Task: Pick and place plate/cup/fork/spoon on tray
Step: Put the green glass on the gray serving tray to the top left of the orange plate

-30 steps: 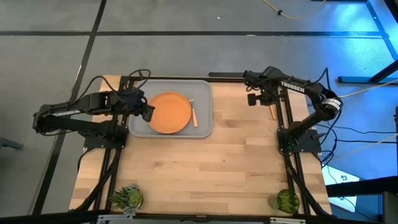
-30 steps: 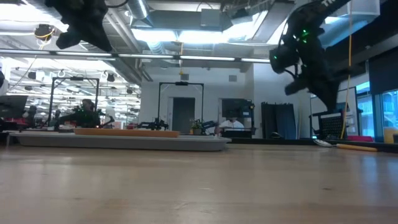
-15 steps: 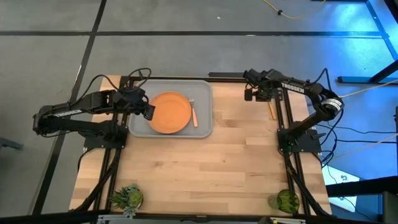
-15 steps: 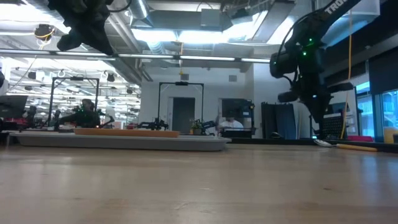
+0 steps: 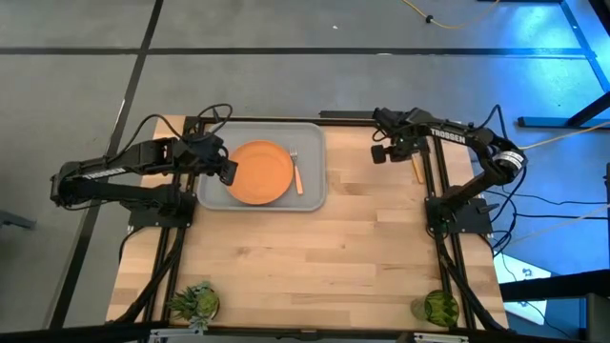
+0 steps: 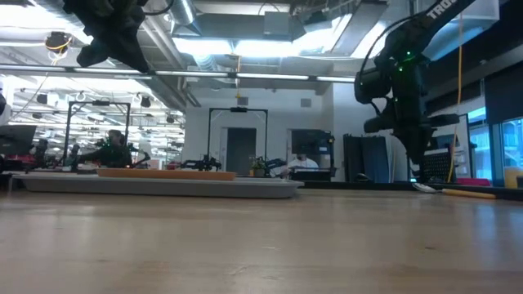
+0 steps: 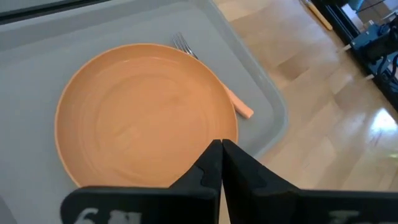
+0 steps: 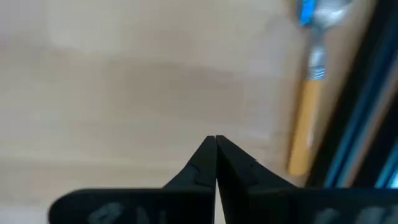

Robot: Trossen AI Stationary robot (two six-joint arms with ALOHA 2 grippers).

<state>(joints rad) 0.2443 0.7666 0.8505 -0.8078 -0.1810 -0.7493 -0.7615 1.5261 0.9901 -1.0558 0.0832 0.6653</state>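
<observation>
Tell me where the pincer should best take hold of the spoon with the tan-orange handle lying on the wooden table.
Probably the middle of the tan-orange handle of the silver-bowled spoon, coming straight down: it lies flat beside the dark frame rail, so a side approach seems blocked.

Right gripper (image 5: 378,153) swinging down and inward a bit, pointing down near the spoon (image 5: 416,169) now.

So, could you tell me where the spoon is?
In the high view the spoon lies on the table's right edge, outside the tray, beside the right gripper.
</observation>
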